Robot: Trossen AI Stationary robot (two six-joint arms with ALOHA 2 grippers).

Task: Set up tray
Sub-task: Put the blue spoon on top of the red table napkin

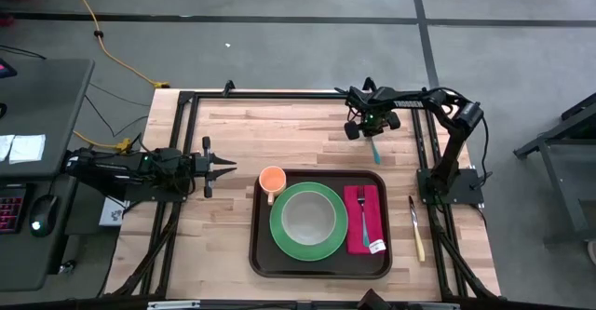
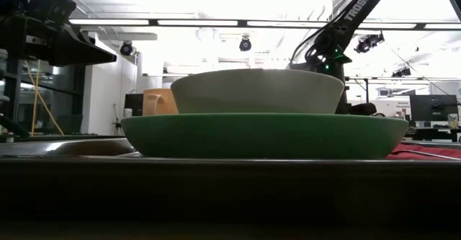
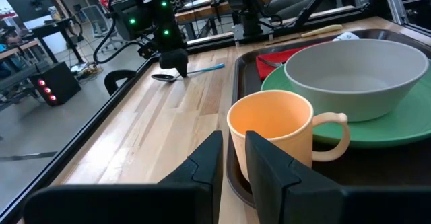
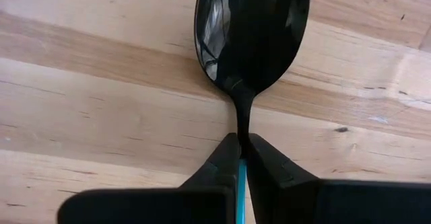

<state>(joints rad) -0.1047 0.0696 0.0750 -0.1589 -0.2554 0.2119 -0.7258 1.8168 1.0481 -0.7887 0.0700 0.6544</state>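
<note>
A dark brown tray (image 1: 258,254) lies at the table's near middle. On it are a green plate (image 1: 279,226) with a pale bowl (image 1: 308,217), an orange cup (image 1: 272,180) and a red napkin (image 1: 356,226) bearing a fork (image 1: 363,212). A spoon (image 3: 192,71) with a dark bowl and a blue handle lies on the bare wood beyond the tray's far right corner. My right gripper (image 4: 242,150) stands over it, shut on it. My left gripper (image 3: 232,160) waits at the table's left, beside the cup, slightly open and touching nothing. My right gripper pinches the spoon between its two fingers where the dark neck meets the blue handle (image 4: 240,173). The fingers come from above, pointing down, one on each side of the handle. The spoon's bowl (image 4: 252,35) lies level, on or just above the wood.
A knife (image 1: 416,228) with a pale handle lies on the wood to the right of the tray. Black frame rails (image 1: 279,94) run along the table's far and side edges. Bare wood stretches between the tray's far rim and the far rail.
</note>
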